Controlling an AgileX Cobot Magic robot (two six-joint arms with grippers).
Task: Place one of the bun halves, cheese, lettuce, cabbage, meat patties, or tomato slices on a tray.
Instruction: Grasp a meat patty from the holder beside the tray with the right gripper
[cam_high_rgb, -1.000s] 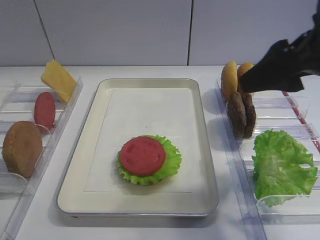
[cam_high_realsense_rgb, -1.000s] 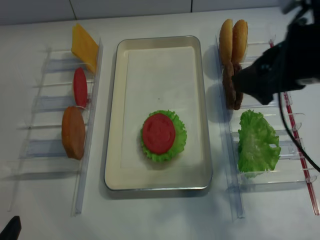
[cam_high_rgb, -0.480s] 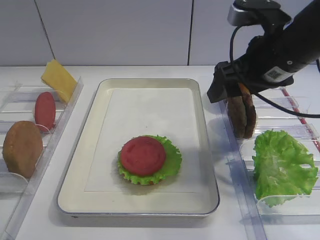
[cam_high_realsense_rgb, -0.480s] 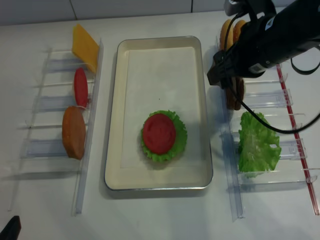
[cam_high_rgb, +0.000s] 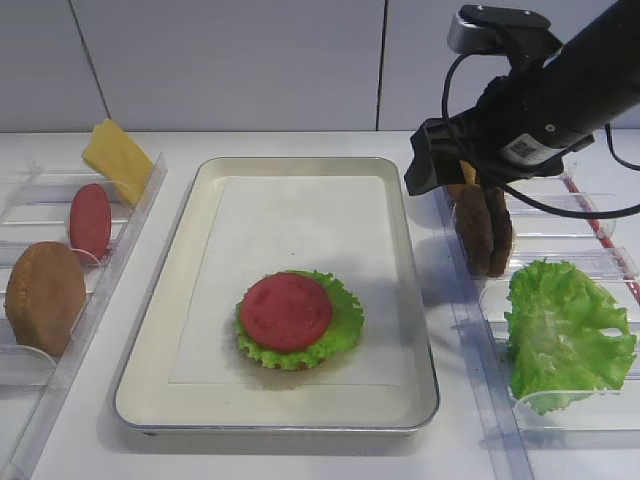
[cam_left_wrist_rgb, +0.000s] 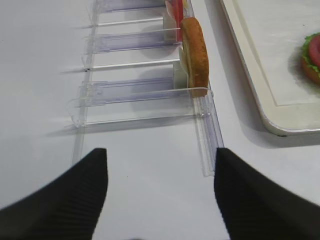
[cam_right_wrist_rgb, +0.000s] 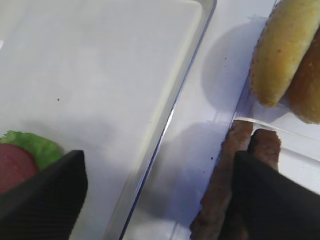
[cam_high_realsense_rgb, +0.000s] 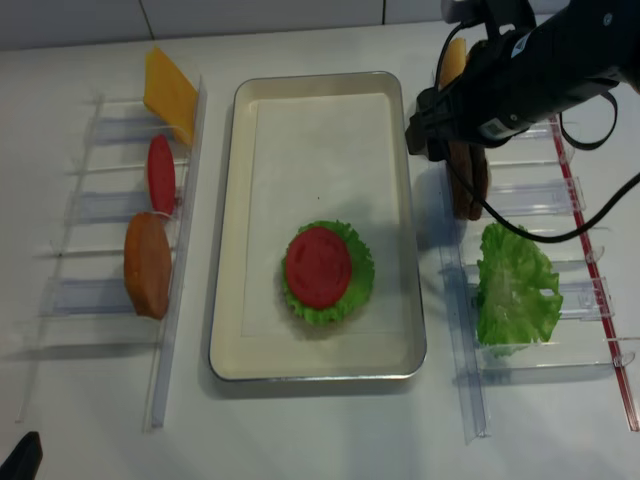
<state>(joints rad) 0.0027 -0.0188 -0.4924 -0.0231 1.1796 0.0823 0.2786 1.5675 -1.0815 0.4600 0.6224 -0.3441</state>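
The cream tray (cam_high_rgb: 300, 165) (cam_high_realsense_rgb: 238, 130) holds a tomato slice (cam_high_rgb: 285, 310) (cam_high_realsense_rgb: 317, 265) on lettuce (cam_high_rgb: 345, 322). Two dark meat patties (cam_high_rgb: 485, 230) (cam_high_realsense_rgb: 467, 185) (cam_right_wrist_rgb: 222, 185) stand on edge in the right rack, with bun halves (cam_right_wrist_rgb: 282, 50) (cam_high_realsense_rgb: 452, 62) behind them. My right gripper (cam_high_rgb: 447, 185) (cam_high_realsense_rgb: 440, 140) (cam_right_wrist_rgb: 157, 157) hangs open above the tray's right rim (cam_right_wrist_rgb: 165, 125); one finger is over the tray, the other over the patties, and nothing is held. My left gripper (cam_left_wrist_rgb: 160, 165) is open over bare table.
The left rack (cam_left_wrist_rgb: 135, 102) carries cheese (cam_high_rgb: 118, 160) (cam_high_realsense_rgb: 170, 95), a tomato slice (cam_high_rgb: 89, 220) (cam_high_realsense_rgb: 160, 172) and a bun half (cam_high_rgb: 45, 295) (cam_high_realsense_rgb: 147, 265) (cam_left_wrist_rgb: 196, 52). A big lettuce leaf (cam_high_rgb: 565, 335) (cam_high_realsense_rgb: 515, 285) lies in the right rack's front slots.
My right arm has swung in from the right edge and now sits over the patties and the tray's right rim. The food has not moved.
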